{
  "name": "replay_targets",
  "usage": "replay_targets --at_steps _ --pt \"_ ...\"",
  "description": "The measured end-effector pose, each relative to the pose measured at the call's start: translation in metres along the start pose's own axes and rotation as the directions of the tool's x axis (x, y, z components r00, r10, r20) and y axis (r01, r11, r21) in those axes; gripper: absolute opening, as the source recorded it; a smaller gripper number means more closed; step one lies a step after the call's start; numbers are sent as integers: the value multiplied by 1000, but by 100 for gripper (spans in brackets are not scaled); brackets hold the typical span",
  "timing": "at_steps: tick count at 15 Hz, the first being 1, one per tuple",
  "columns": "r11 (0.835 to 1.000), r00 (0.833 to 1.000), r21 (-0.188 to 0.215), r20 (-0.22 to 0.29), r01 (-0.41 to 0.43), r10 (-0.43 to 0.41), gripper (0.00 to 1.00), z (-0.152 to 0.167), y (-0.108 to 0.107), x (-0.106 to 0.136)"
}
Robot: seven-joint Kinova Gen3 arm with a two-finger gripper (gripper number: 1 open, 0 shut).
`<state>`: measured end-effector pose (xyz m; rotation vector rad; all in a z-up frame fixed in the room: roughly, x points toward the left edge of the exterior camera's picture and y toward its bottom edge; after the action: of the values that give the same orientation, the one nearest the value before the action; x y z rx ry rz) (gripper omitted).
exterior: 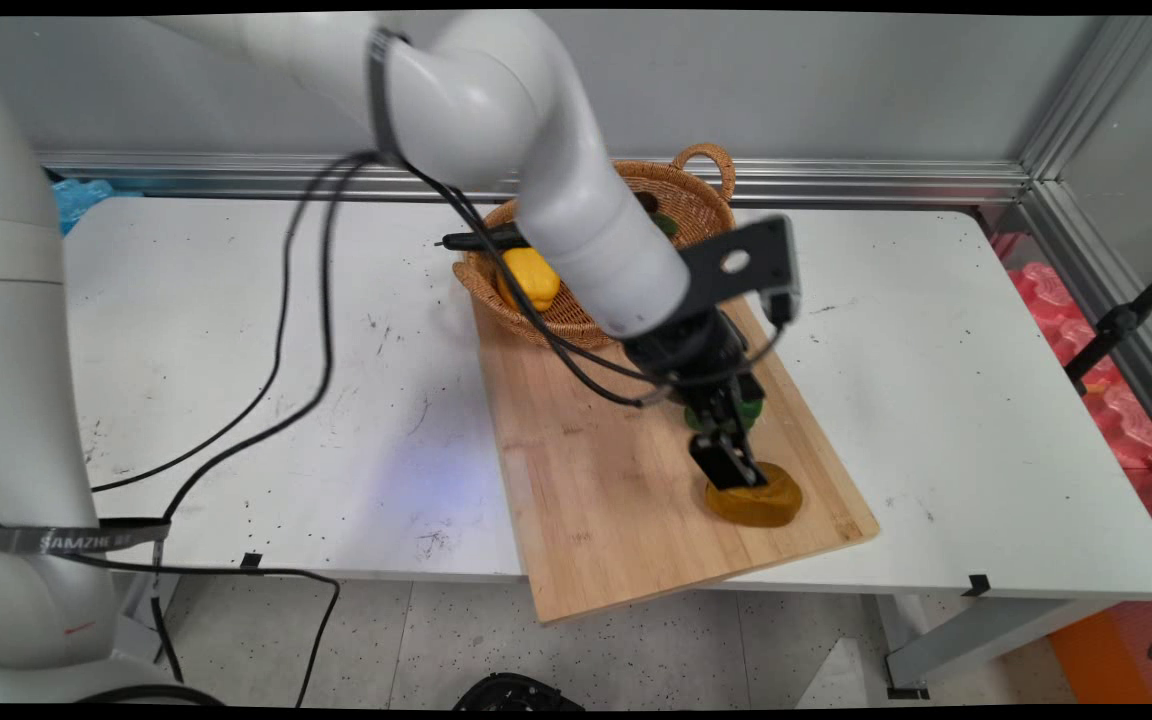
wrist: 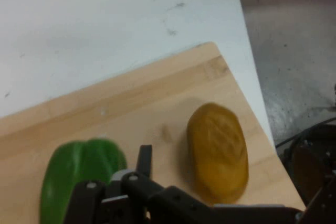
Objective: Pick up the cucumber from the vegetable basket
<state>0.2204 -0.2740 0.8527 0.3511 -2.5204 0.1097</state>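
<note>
White table [exterior: 236, 330], its surface peppered with black specks and dark scuff marks. On it, a pale blond wooden board [exterior: 616, 480] with fine straight grain and slightly darker streaks. The lump on the board [exterior: 761, 500] reads mustard-yellow to ochre, with a faint criss-cross marking on top in the hand view, though that is soft. Beside it, a glossy bright green pepper [wrist: 79, 174]. The gripper [exterior: 731, 455] is matte black, silver screw heads showing. Behind, a honey-brown woven wicker basket [exterior: 706, 200], and in it a vivid yellow piece [exterior: 528, 277] and something dark green [exterior: 664, 225]. Arm white, cables [exterior: 281, 330] black.
</note>
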Motion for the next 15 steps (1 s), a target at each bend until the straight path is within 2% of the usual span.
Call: replay_targets --at_steps 4,10,15 --pt "1000 1000 18 17 26 -26 100 -47 -3 -19" --pt "995 995 39 41 87 -89 100 -101 -9 -51" --pt "980 982 85 56 178 -183 100 -147 -18 -82"
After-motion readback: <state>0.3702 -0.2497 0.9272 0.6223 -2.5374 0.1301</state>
